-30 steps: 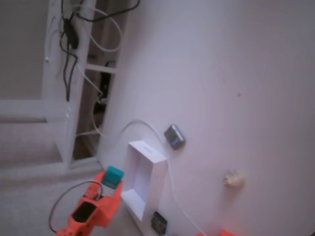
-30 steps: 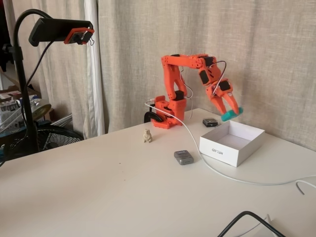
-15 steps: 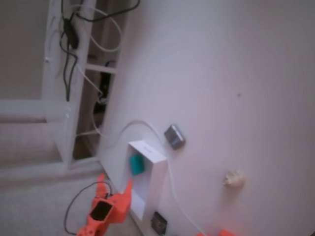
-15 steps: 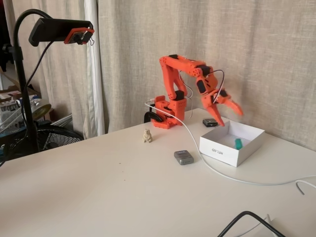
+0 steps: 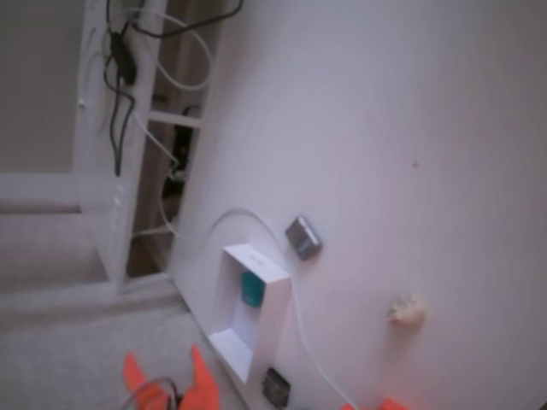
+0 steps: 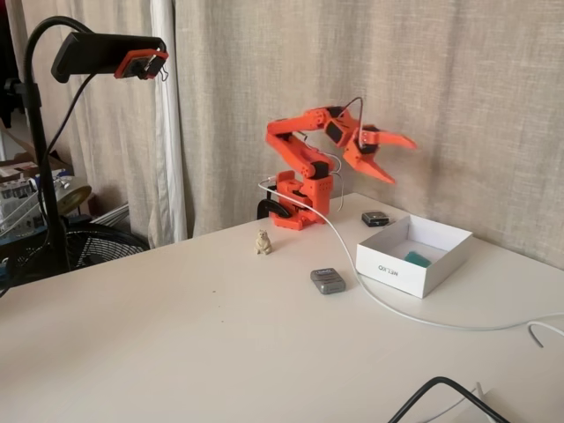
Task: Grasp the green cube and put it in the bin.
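The green cube (image 5: pixel 251 289) (image 6: pixel 417 259) lies loose on the floor of the white bin (image 5: pixel 275 314) (image 6: pixel 395 270), clear of the arm. My orange gripper (image 6: pixel 390 159) hangs open high above the table, higher than the bin and well apart from it, its two fingers spread wide with nothing between them. In a fixed view only the two orange fingertips (image 5: pixel 200 376) poke in at the bottom edge, beside the bin's near end (image 5: pixel 168 378).
A small grey block (image 5: pixel 302 237) (image 6: pixel 327 280) and a beige lumpy figure (image 5: pixel 406 311) (image 6: pixel 263 242) sit on the white table. A small dark box (image 5: pixel 275 388) (image 6: pixel 374 218) lies by the bin. A white cable (image 6: pixel 379 302) runs past the bin's front.
The gripper opened over the bin and the green cube dropped inside, settling on the floor. The arm has since pulled up and back toward its base, still open.
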Controlling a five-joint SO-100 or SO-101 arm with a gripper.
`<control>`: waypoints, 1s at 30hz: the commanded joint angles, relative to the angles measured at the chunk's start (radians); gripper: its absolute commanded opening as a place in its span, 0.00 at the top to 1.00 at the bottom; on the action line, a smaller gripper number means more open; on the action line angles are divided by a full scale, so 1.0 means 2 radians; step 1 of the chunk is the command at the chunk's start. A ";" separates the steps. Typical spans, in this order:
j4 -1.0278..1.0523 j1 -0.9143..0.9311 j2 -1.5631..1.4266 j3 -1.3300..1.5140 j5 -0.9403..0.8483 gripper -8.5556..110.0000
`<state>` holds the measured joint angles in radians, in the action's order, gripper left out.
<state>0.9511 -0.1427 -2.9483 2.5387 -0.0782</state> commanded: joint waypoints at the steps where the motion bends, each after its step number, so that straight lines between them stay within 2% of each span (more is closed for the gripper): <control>1: 0.079 0.005 -0.094 -0.002 0.000 0.63; 4: 0.141 0.007 -0.135 0.002 -0.001 0.63; 7: 0.152 0.010 -0.180 0.042 -0.002 0.63; 10: 0.128 0.013 -0.180 0.072 -0.003 0.64; 15: 0.008 0.023 -0.180 0.126 -0.005 0.64; 17: 0.004 0.025 -0.180 0.132 -0.021 0.64; 25: 0.184 0.024 -0.180 0.134 -0.058 0.66; 30: 0.204 0.023 -0.180 0.173 -0.061 0.66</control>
<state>1.3484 -0.0982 -3.2981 2.8547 -0.1902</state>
